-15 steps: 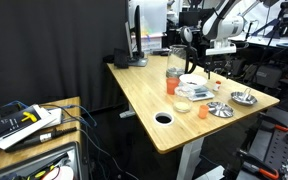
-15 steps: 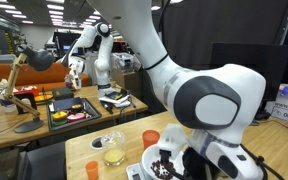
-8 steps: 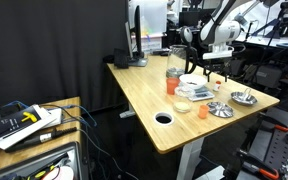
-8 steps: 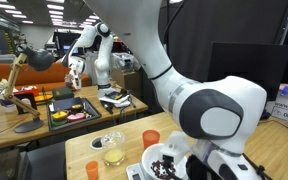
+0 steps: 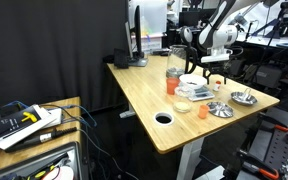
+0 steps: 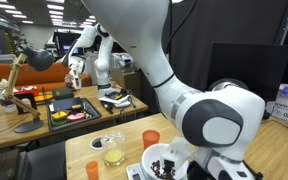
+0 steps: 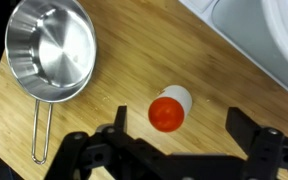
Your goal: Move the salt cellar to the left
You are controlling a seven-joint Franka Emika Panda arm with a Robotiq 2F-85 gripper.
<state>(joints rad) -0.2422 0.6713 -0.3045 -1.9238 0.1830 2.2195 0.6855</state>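
Black curtain [image 5: 49,40] behind wooden desk [image 5: 144,92]; second wooden bench [image 6: 24,128]; ceiling strip lights [image 6: 6,9].

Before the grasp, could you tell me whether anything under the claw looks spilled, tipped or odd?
Nothing stands out: the salt cellar appears upright on the table, apart from the steel pan, framed by the open claw.

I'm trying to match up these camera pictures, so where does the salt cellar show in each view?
In an exterior view: salt cellar on the wooden table, directly below the gripper.
In an exterior view: cannot make it out; the arm fills the picture.
Wrist view: centre, orange top up, right of the steel pan.
Shared landmark: the wooden table.
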